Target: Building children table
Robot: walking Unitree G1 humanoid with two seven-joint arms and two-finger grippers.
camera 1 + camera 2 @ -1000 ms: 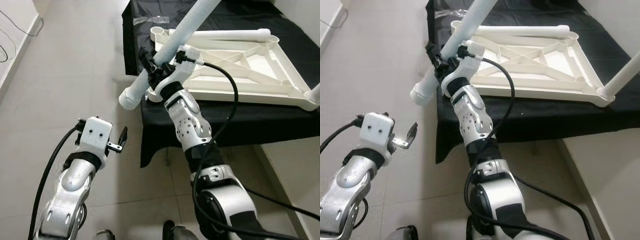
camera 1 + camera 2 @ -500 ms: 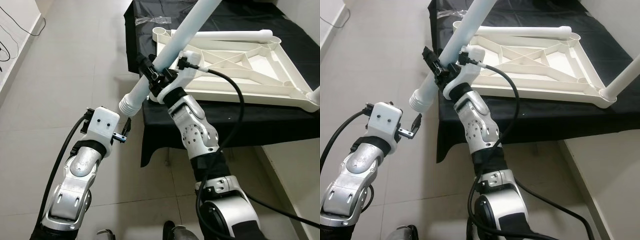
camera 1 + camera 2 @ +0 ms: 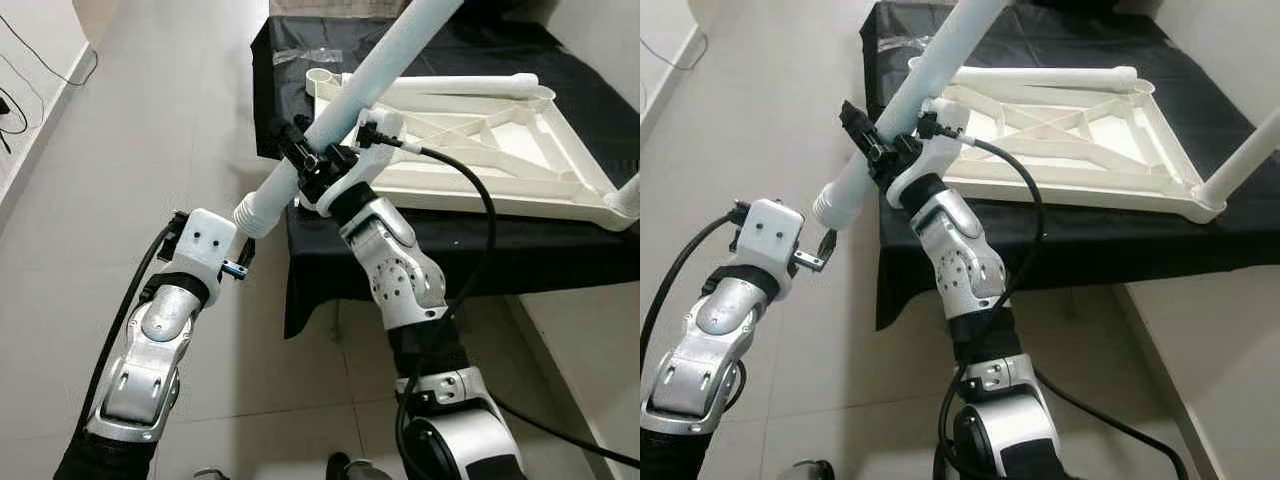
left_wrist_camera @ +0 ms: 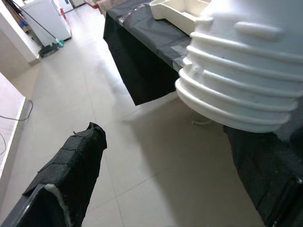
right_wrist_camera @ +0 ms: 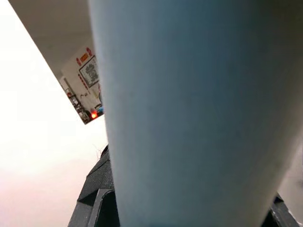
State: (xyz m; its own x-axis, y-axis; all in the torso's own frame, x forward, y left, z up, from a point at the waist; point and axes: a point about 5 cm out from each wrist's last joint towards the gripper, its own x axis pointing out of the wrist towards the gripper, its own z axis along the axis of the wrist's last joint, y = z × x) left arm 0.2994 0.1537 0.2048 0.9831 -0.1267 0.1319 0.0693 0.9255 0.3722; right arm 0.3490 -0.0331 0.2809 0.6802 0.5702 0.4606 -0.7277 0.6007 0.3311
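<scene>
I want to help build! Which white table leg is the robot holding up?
The slanted leg with the ridged end, clamped in the right gripper. Another lies along the tabletop's far edge; a third stands in its corner.

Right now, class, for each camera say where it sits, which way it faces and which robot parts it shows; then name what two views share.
Left eye: on the head, looking down; shows both arms, the right claw clamped on the leg, the tabletop.
Right eye: beside it, same scene; left claw under the leg's threaded end.
Left wrist: looks along its open black fingers at the threaded end.
Right wrist: pressed against the leg.
Shared: the leg appears in every view.
</scene>
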